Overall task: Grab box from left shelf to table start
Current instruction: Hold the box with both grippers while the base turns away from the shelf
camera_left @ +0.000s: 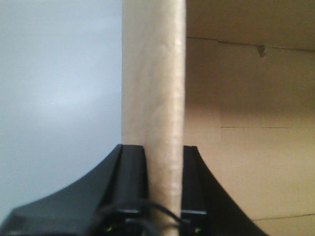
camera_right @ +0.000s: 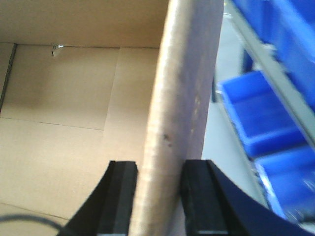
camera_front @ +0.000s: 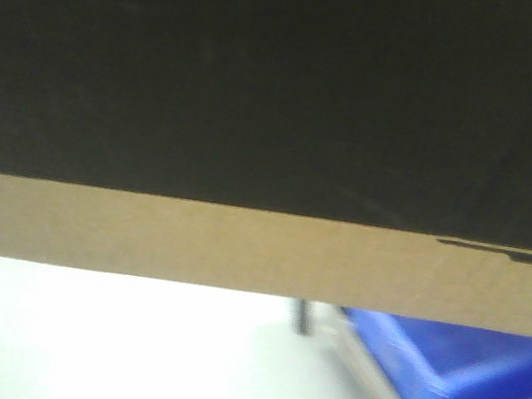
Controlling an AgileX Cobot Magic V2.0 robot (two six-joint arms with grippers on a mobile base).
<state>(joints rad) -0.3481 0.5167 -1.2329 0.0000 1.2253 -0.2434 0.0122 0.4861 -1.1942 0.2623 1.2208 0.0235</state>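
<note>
Brown cardboard fills most of every view: the box (camera_front: 238,248) sits so close to the front camera that its black printed panel covers the upper half, with a plain tan band along the lower edge. Below that band lies the white floor (camera_front: 71,341); whether the box rests on it or hangs above it cannot be told. At the lower right are blurred blue bins (camera_front: 441,374) and a grey rail of the shelf (camera_front: 379,392). The left wrist view shows the left claw (camera_left: 164,153) closed narrow on an upright wall of the box (camera_left: 155,88), one black finger (camera_left: 133,169) outside and the other inside, both pressed against the cardboard, with the open brown interior to the right. The right wrist view shows the right claw (camera_right: 160,169) pinching the opposite wall (camera_right: 184,98) in the same way, its fingers (camera_right: 123,189) touching either face. Beyond that wall stand the shelf (camera_right: 266,66) and its bins (camera_right: 261,115), apart from the box.
</note>
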